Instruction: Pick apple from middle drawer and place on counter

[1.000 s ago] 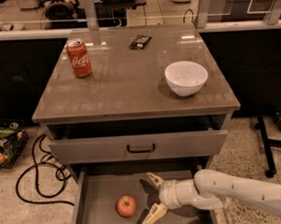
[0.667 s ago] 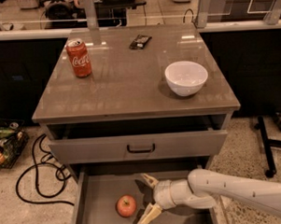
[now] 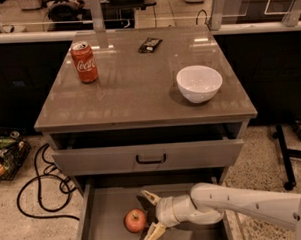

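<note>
The counter [image 3: 139, 92] carries a white bowl [image 3: 199, 83] at 3 o'clock and a soda can [image 3: 84, 62] at 10 o'clock. Below it the middle drawer [image 3: 102, 211] stands pulled out, the apple [image 3: 136, 220] unmoved on its floor. The arm [image 3: 244, 203] reaches in from 4 o'clock. Its gripper [image 3: 150, 217] has edged nearer, spread wide and empty, at the apple's 3 o'clock.

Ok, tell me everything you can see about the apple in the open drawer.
The apple is small, round and red with a paler yellowish patch, and its skin looks smooth. It sits on the bare grey floor of the middle drawer, left of centre and clear of the side walls. The gripper is open just to its right, one finger beyond it and one nearer the camera, bracketing its right side. I cannot tell whether either finger touches it.
</note>
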### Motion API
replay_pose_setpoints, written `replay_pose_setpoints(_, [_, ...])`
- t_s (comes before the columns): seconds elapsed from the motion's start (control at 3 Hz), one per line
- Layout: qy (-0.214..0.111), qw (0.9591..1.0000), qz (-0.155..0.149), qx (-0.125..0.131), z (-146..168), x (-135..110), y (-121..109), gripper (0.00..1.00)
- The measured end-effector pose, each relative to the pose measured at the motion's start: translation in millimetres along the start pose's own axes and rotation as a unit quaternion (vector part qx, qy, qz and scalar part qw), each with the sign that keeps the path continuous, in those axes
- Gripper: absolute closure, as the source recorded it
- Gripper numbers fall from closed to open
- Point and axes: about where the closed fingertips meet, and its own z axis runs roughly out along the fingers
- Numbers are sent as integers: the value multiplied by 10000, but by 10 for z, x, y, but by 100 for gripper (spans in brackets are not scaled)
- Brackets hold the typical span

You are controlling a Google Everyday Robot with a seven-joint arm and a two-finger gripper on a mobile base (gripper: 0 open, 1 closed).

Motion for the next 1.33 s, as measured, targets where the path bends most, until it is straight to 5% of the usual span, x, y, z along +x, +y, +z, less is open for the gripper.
replay_pose_setpoints(0.67, [-127,9997,-121,-193,269,91,9,10])
replay_pose_setpoints(1.33, [-144,9996,-120,-219,296,79,26,51])
